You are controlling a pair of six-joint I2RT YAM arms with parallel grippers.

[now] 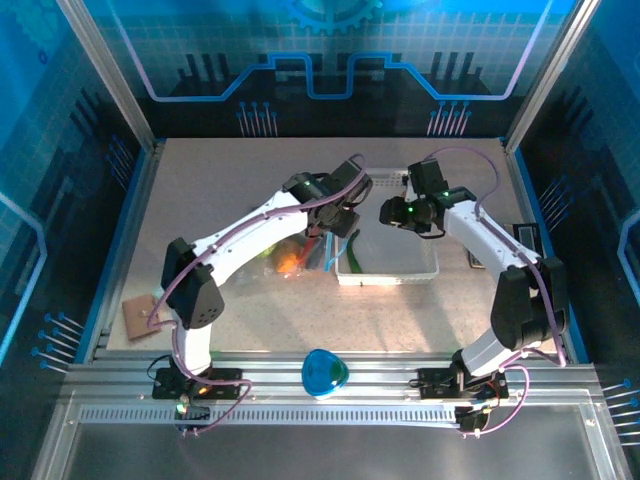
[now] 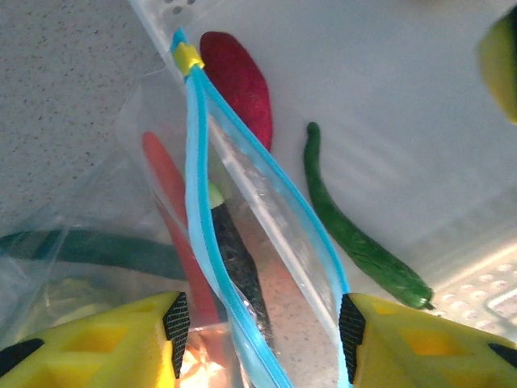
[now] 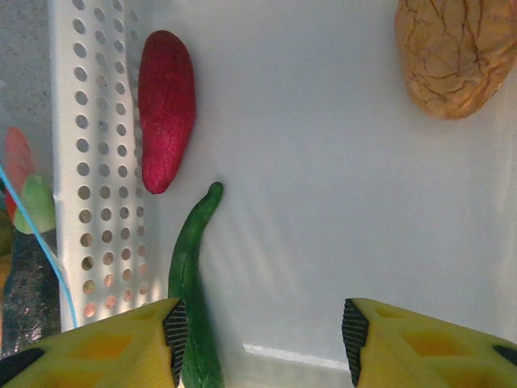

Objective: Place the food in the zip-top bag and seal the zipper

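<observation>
L gripper (image 2: 262, 323): jaws approx. half apart, nothing clamped; both strands of the zipper (image 2: 196, 202) are straddled, not pinched.
R gripper (image 3: 262, 331): likewise parted, empty, poised over the white basket (image 3: 81, 162).
Zip-top bag (image 2: 81, 202): laid on the table (image 2: 65, 73) just beside the basket wall, mouth gaping. Judged thin, floppy, slippery; best taken by the stiffer zipper strip, near the yellow end clip (image 2: 187, 58).
Food, bagged: orange piece (image 2: 166, 190), dark-green cucumber (image 2: 89, 252) (seen through the film).
Food, left in basket: red sweet potato, slim green cucumber (image 3: 190, 267), tan piece (image 3: 452, 52). Judged light, rigid, smooth; long items best pinched mid-length, across the narrow axis.
</observation>
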